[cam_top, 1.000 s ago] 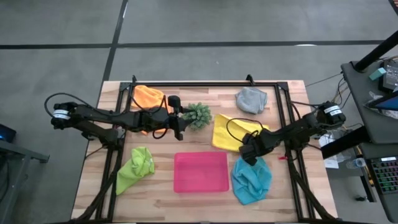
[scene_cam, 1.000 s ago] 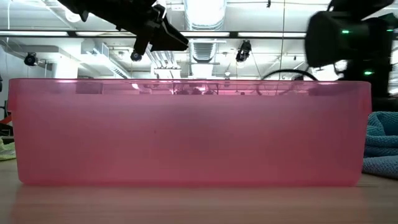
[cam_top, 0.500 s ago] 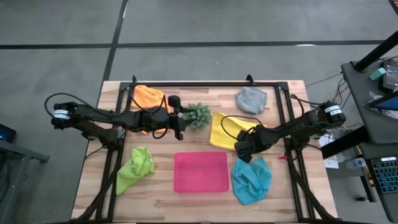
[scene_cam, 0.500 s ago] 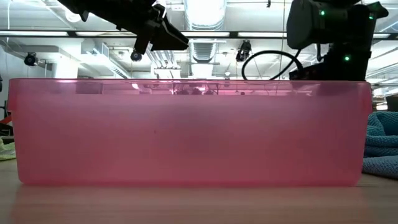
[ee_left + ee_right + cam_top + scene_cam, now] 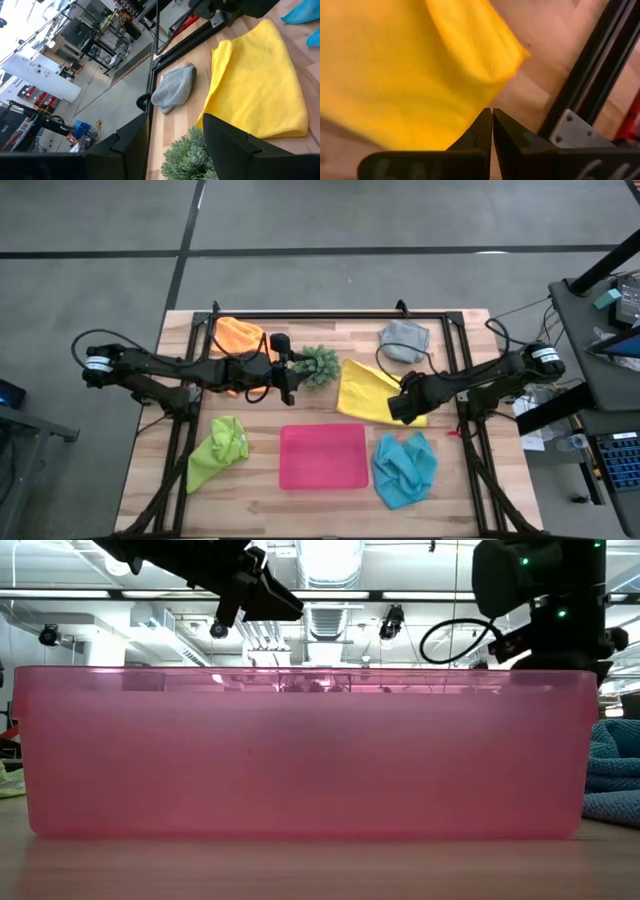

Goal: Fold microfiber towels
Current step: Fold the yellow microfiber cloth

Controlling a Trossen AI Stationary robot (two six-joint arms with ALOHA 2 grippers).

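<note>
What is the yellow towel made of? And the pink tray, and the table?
The yellow towel looks like soft, fuzzy cloth, probably microfiber: it is matte and drapes in gentle folds. The pink tray seems to be rigid plastic, a bit see-through, since light glows through its wall. The table looks like pale wood: you can see plank lines and grain.

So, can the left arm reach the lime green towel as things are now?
Probably yes. The lime green towel lies alone on the left arm's side, nothing on it; the open left gripper hovers beside the plant.
</note>
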